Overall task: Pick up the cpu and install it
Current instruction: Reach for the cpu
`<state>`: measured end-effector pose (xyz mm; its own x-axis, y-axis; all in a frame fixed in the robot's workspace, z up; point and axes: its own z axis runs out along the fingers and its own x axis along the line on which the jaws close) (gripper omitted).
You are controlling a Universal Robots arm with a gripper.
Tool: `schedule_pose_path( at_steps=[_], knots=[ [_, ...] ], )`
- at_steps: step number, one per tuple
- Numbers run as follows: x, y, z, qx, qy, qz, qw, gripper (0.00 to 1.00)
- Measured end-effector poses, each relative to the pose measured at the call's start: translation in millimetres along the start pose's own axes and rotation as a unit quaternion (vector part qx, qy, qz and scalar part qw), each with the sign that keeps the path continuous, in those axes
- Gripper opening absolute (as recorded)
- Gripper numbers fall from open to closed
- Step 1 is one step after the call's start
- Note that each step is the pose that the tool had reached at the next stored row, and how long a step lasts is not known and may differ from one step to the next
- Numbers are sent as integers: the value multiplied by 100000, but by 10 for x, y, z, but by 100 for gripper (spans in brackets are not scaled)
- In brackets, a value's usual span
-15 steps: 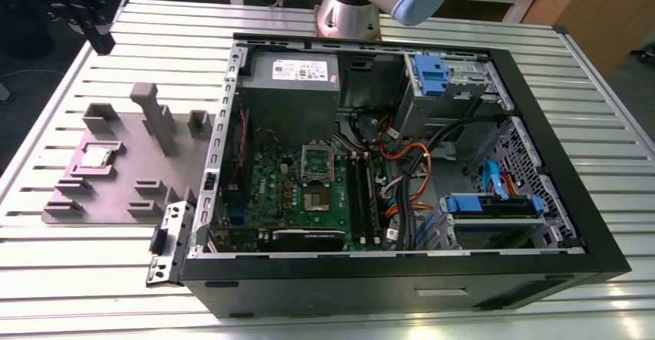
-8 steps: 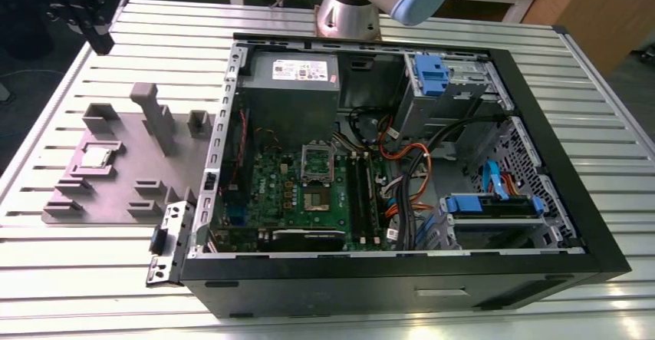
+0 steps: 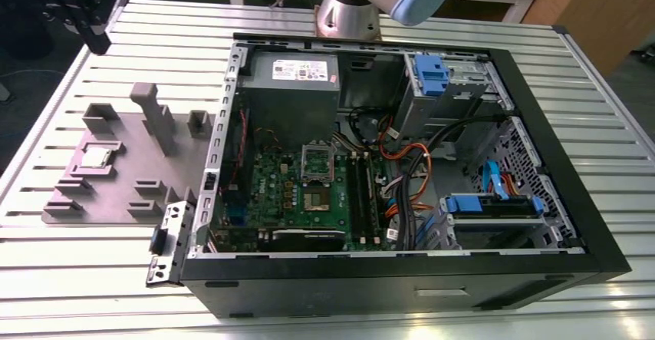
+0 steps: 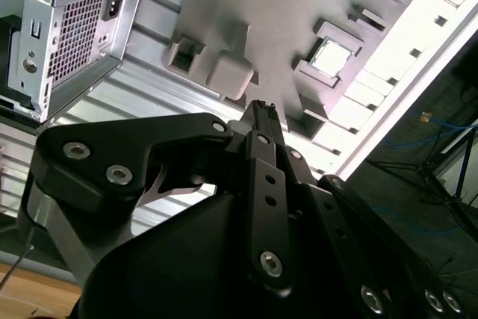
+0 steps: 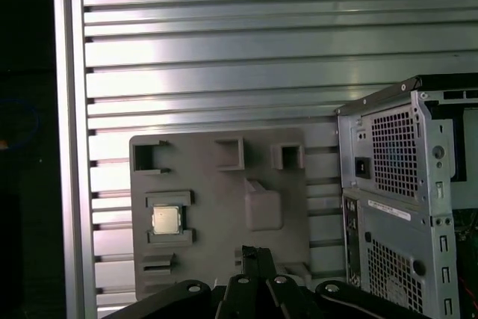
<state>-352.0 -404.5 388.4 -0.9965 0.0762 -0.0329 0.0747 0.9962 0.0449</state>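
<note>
Hovering well apart from the cpu (image 5: 166,220) seated in its grey tray (image 5: 216,211), pincer (image 5: 258,250) pressed together, empty; risking knocking the chip askew if descending unspread or off-centre.

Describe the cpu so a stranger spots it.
Beside the open black computer case, on the exterior view's left, a grey fixture plate lies on the slatted metal table. The cpu is the small silvery square chip in one framed pocket, the only shiny piece among grey blocks.
</note>
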Motion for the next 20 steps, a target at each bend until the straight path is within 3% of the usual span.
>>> schedule_pose_path(
  at_steps=[8, 20],
  knots=[
    [230, -28, 13, 1, 3, -1, 100000, 11],
    [753, -69, 41, -2, 9, 2, 100000, 11]
  ],
)
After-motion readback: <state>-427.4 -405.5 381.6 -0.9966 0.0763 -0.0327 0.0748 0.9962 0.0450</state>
